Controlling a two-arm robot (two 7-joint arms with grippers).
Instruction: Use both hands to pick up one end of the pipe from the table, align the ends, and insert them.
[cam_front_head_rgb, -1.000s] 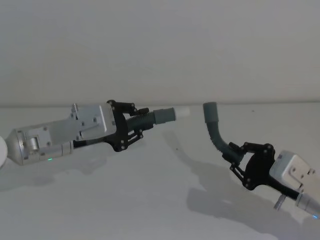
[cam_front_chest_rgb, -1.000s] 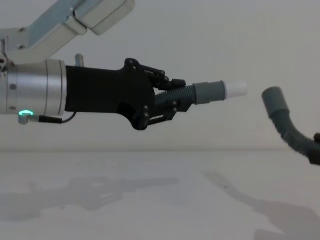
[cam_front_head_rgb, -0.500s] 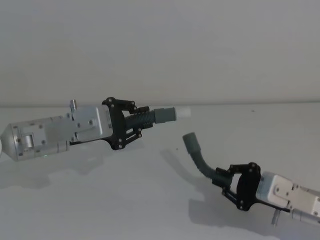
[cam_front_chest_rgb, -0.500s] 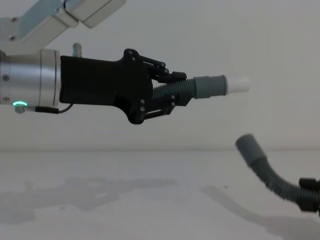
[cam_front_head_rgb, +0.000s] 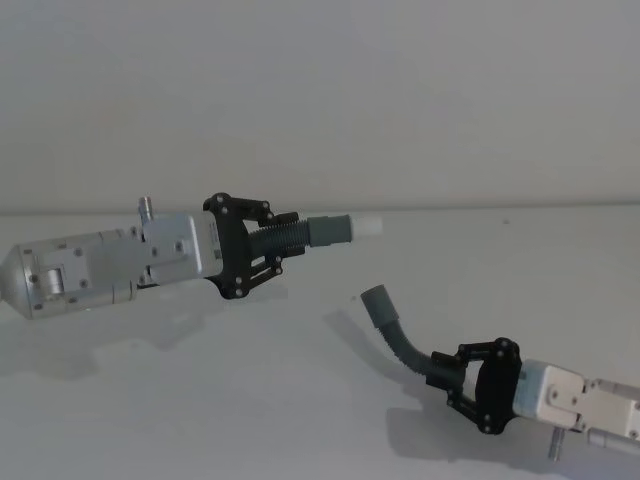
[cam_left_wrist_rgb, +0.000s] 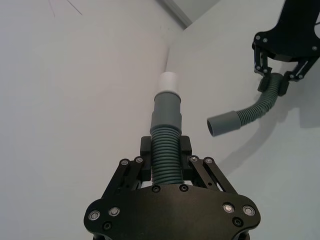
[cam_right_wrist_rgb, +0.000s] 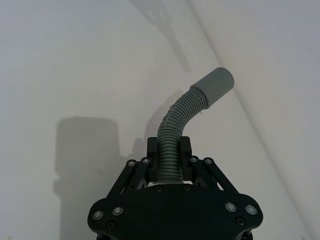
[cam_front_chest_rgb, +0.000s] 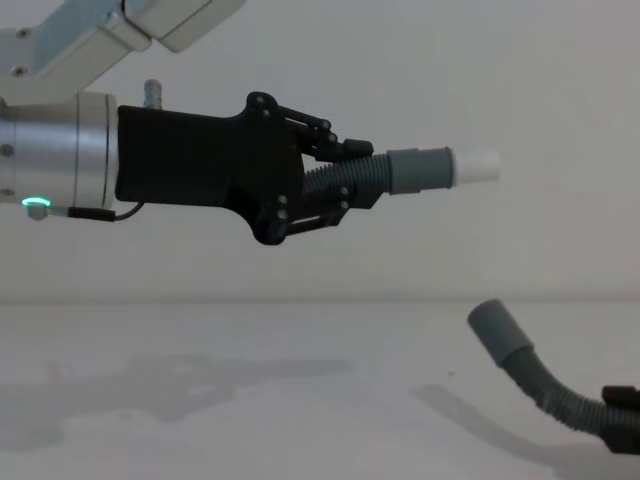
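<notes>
- Nearest me, at the right, the right tool sits low over the white worktop. Its black fingers are clenched around the ribbed part of the bent pipe piece.
- That bent pipe piece curves up and to the left from the grip and ends in a plain grey cuff with an open mouth. In the chest view the cuff points up and left.
- Farther away and to the left, the left tool is held well above the worktop and reaches to the right. Its silver wrist carries a green ring light. It grasps the second pipe piece by the ribbed hose, fingers closed on both sides.
- The second pipe piece sticks out to the right nearly level: a smooth grey sleeve, then a narrower white tip.
- The white tip and the plain cuff are apart and not lined up: the cuff is lower and nearer than the tip.
- Farthest back, a pale grey wall stands behind the worktop.
</notes>
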